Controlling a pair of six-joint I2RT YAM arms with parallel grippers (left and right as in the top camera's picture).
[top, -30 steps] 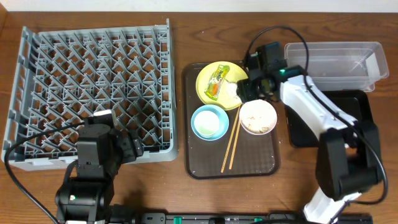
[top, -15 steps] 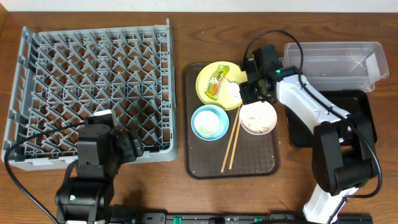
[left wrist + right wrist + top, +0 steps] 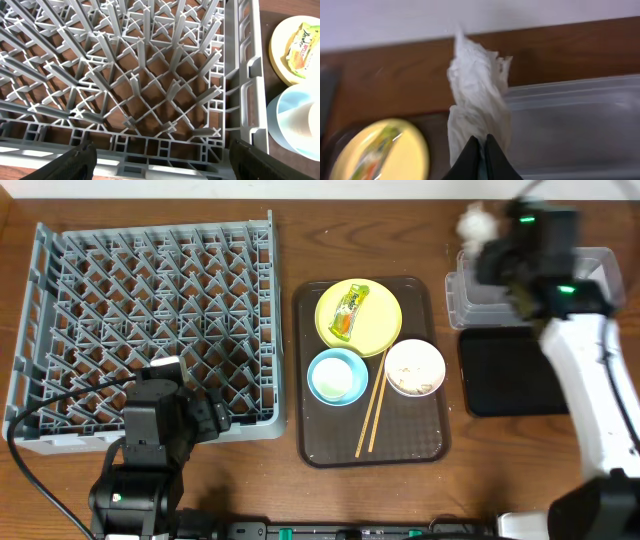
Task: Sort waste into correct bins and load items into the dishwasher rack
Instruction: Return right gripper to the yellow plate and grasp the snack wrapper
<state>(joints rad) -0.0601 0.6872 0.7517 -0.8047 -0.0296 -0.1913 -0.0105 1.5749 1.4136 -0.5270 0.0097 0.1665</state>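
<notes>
white tissue pinched in right claw, blurred overhead

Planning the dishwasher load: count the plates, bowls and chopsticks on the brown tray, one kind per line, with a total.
Plates: 1, the pale-yellow plate
Bowls: 2, the light-blue bowl and the white bowl
Wooden chopsticks: 2
Total: 5

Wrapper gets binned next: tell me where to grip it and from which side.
Probably pinch the wrapper across its narrow width at mid-length, coming straight down: it lies long and low on the yellow plate, offering no side to get under.
</notes>
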